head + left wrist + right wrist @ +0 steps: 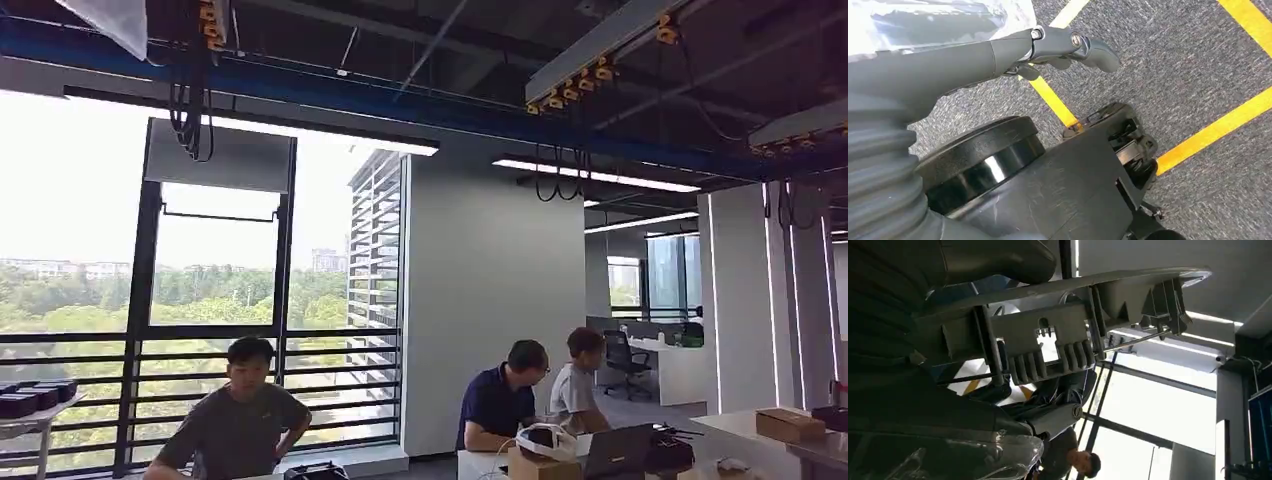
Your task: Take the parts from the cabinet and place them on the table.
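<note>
Left hand (998,55): seen in the left wrist view above grey carpet (1188,80) marked with yellow lines (1218,130). A clear plastic bag (938,20) with something dark inside is pressed against the hand's far side; the thumb lies stretched out beside it. Whether the bag is actually gripped cannot be told, as the fingers are hidden.

Right hand (923,365): seen in the right wrist view, dark and close to the camera. A long grey moulded plastic part (1058,335), ribbed and slotted, with a thin metal rod along one edge, is held in it, a dark finger curled against the part's underside. A crinkled clear plastic wrap (973,455) lies at the wrist side of the hand.

Surroundings, head view: an office interior with a tall window (215,290) behind a dark railing, trees outside. A person in a grey shirt (240,420) is seated by the window. Two further persons (505,395) are seated at a white table (790,450), on whose near edge a laptop (615,450), a white headset (545,438) and a cardboard box (790,424) are set. Dark trays (35,395) are stacked on a small stand at the window's left edge. A blue overhead beam (400,100) with hanging cables is mounted along the ceiling.
</note>
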Controlling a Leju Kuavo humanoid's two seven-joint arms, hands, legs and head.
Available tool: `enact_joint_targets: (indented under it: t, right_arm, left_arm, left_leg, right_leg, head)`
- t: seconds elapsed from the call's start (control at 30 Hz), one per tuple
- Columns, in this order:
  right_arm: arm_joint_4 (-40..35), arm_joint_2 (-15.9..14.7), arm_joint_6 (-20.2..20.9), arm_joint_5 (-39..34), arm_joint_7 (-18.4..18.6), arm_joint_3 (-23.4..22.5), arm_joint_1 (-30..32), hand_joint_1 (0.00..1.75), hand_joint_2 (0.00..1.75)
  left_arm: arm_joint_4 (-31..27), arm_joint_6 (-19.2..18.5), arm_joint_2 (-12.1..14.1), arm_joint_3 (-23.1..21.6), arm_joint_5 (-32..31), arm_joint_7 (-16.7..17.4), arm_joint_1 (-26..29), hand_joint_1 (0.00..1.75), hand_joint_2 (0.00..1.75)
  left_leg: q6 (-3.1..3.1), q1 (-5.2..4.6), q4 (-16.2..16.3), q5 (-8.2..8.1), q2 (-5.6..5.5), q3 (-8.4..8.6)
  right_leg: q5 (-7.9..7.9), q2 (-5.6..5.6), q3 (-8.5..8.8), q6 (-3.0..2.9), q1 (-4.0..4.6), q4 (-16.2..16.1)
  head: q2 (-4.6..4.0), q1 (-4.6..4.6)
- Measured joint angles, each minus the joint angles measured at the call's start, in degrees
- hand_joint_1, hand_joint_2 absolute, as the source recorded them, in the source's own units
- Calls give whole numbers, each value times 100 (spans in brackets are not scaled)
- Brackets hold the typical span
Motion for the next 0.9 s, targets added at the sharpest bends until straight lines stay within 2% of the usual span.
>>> enact_joint_targets:
  t: [0.07, 0.1, 0.13, 0.17, 0.2, 0.23, 0.27, 0.3, 0.33, 0.37, 0.4, 0.43, 0.47, 0.5, 0.53, 0.57, 0.73, 0.77, 0.83, 0.9]
  right_arm:
    - [0, 0, 0, 0, 7, 0, -25, 175, 175]
    - [-2, 0, 0, 0, 9, -2, -41, 175, 175]
    - [0, 0, 0, 0, 13, -2, -47, 175, 175]
    - [0, 0, -2, 0, 13, -2, -49, 175, 175]
    - [0, 0, -4, 0, 13, 0, -46, 175, 175]
    - [2, 0, -4, 0, 15, 0, -41, 175, 175]
    - [4, 0, -4, 0, 22, 0, -40, 175, 175]
    - [9, 0, -4, 0, 26, 0, -33, 175, 175]
    - [15, -2, -4, 0, 31, 0, -28, 175, 175]
    - [17, -2, -4, 0, 33, 2, -28, 175, 175]
    - [17, -2, -4, 0, 31, 0, -32, 175, 175]
    - [17, -2, -4, 0, 33, 0, -37, 175, 175]
    - [24, -2, -4, 0, 33, 2, -43, 175, 175]
    - [22, 0, -7, 2, 31, 2, -41, 175, 175]
    - [22, 0, -7, 2, 33, 2, -33, 175, 175]
    - [26, 0, -7, 7, 41, 2, -36, 175, 175]
    - [26, 0, -9, 11, 44, 4, -44, 175, 175]
    - [26, 0, -9, 13, 48, 4, -43, 175, 175]
    - [26, 0, -9, 15, 48, 4, -44, 175, 175]
    - [26, 0, -9, 15, 48, 4, -44, 175, 175]
  left_arm:
    - [0, 0, 17, 0, 0, 0, 0, 0, 175]
    - [0, 0, 20, 2, 0, 0, -3, 0, 175]
    - [0, 0, 20, 2, 0, -2, -2, 0, 175]
    - [0, 0, 20, 2, 0, 2, -11, 0, 175]
    - [0, 4, 20, 4, 0, 0, -26, 0, 175]
    - [0, 2, 17, 4, 0, 0, -29, 0, 175]
    - [0, 0, 17, 4, 0, 0, -26, 0, 175]
    - [0, 0, 17, 4, 0, 2, -22, 0, 175]
    - [0, 0, 17, 4, 0, 0, -22, 0, 175]
    - [0, 0, 17, 2, 0, 0, -25, 0, 175]
    - [0, 0, 15, 2, 0, 0, -30, 0, 175]
    - [0, 0, 15, 4, 0, 0, -31, 0, 175]
    - [0, 0, 17, 4, 2, 0, -33, 0, 175]
    - [0, 0, 17, 4, -2, 2, -42, 0, 175]
    - [0, 0, 20, 4, -2, 2, -43, 0, 175]
    - [0, -4, 22, 4, -2, 0, -38, 0, 175]
    - [0, -9, 22, 4, -2, 9, -42, 0, 175]
    - [0, -9, 22, 2, -2, 9, -42, 0, 175]
    - [0, -7, 20, 4, -4, 15, -42, 0, 175]
    - [0, -2, 22, 4, -4, 17, -42, 0, 175]
  left_leg:
    - [22, -11, -19, 4, -10, -3]
    - [66, 19, -124, 42, -20, 47]
    - [80, 49, -190, 78, -22, 95]
    - [102, 61, -207, 93, -21, 103]
    - [102, 66, -208, 93, -37, 99]
    - [106, 64, -208, 89, -52, 99]
    - [105, 61, -207, 87, -60, 99]
    - [97, 62, -206, 82, -83, 105]
    - [80, 68, -204, 72, -102, 117]
    - [58, 76, -196, 58, -128, 131]
    - [24, 90, -180, 37, -154, 153]
    - [-18, 97, -159, 10, -174, 166]
    - [-69, 61, -141, -5, -186, 142]
    - [-112, 66, -119, 1, -198, 119]
    - [-98, 59, -83, -42, -202, 110]
    - [-12, 63, -98, -2, -207, 116]
    - [-36, 81, -159, 11, -207, 157]
    - [-56, 83, -167, 12, -207, 160]
    - [-155, 98, -183, 8, -207, 170]
    - [-181, 104, -184, 0, -207, 171]
  right_leg:
    - [13, -25, 12, 29, -6, -26]
    - [-3, -17, 47, 57, -5, -38]
    - [-67, 161, 36, 68, -22, 26]
    - [-223, 333, -92, 70, -29, 262]
    - [-465, 421, -329, 79, -35, 733]
    - [-675, 440, -590, 96, -43, 1233]
    - [-788, 441, -807, 109, -46, 1626]
    - [-748, 440, -925, 113, -50, 1782]
    - [-566, 439, -894, 118, -61, 1651]
    - [-295, 439, -754, 121, -77, 1291]
    - [41, 441, -506, 117, -90, 719]
    - [269, 454, -296, 112, -99, 207]
    - [162, 507, -234, 94, -76, 119]
    - [153, 504, -246, 30, -71, 93]
    - [169, 502, -257, 21, -87, 61]
    - [157, 502, -250, 2, -80, 79]
    - [129, 501, -241, -67, -47, 88]
    - [124, 500, -241, -76, -42, 90]
    - [115, 499, -241, -90, -32, 99]
    - [109, 495, -240, -99, -25, 105]
  head:
    - [0, 2]
    - [0, 4]
    - [0, 2]
    - [0, -11]
    - [0, -37]
    - [0, -50]
    - [0, -48]
    - [0, -53]
    - [0, -64]
    - [0, -68]
    - [0, -68]
    - [0, -66]
    - [0, -52]
    - [7, -68]
    - [7, -44]
    - [7, -33]
    - [0, 9]
    - [0, 11]
    - [0, 15]
    - [0, 13]
